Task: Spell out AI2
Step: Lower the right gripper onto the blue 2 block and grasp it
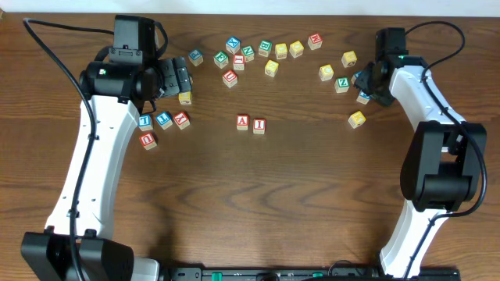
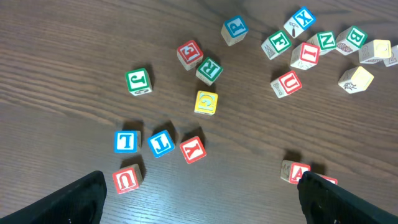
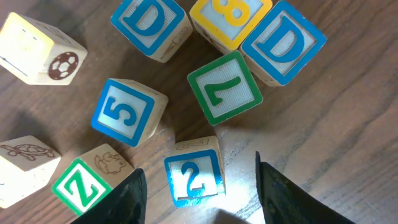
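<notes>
The right gripper [image 3: 199, 194] hung open and empty, the blue 2 block [image 3: 193, 177] between its jaws untouched, apparently lined up to grab the missing character.

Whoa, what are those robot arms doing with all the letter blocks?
They are spelling AI2 with blocks. The red A block and red I block already sit side by side in the middle of the table. The right gripper is open over the blue 2 block, one finger on each side, not squeezing it yet. The left gripper is open and empty above other scattered blocks.
</notes>
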